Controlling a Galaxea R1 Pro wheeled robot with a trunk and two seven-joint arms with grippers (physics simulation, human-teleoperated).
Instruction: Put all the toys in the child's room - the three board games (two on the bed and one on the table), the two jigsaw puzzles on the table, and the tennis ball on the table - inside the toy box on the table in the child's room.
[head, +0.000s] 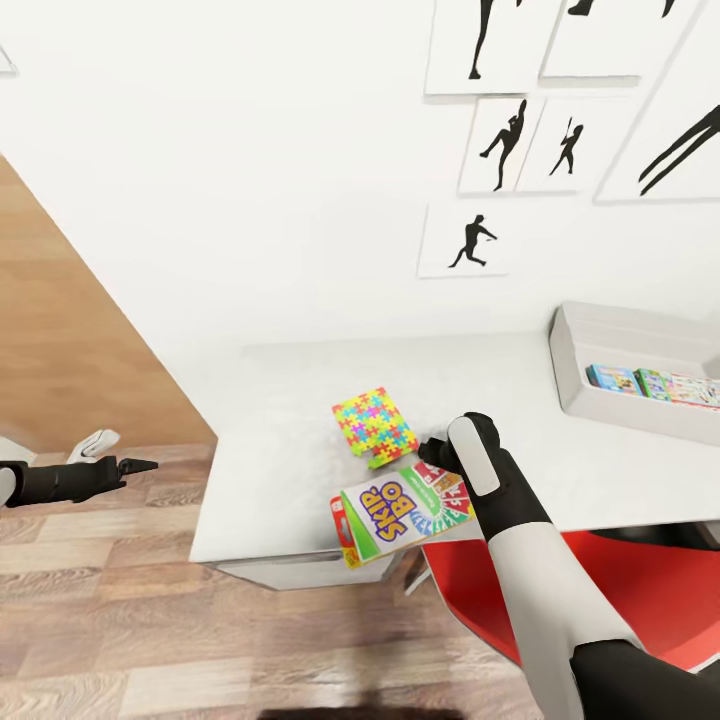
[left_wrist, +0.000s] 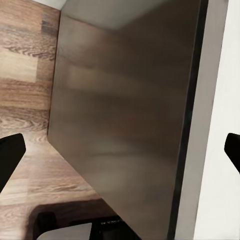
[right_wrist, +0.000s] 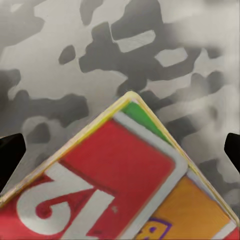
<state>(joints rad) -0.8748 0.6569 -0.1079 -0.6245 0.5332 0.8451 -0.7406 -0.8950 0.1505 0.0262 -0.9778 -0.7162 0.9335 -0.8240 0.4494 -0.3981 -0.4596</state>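
- Here the right tool (head: 436, 452) hovers spread wide over the SKIP BO game (head: 400, 508) on the bench (head: 280, 480), gripping nothing.
- Jigsaw puzzle (head: 376, 426) lies just beside it.
- Left tool (head: 135, 465) hangs wide apart, empty, above the floor (head: 120, 600).

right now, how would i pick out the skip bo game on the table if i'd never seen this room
Find the pale table under the black silhouette pictures. Near its front edge, over the red chair, the right hand hangs above the SKIP BO box. Unlike the jigsaw puzzle box just behind it, covered in multicolour pieces, it is green, yellow and red with its name printed large.
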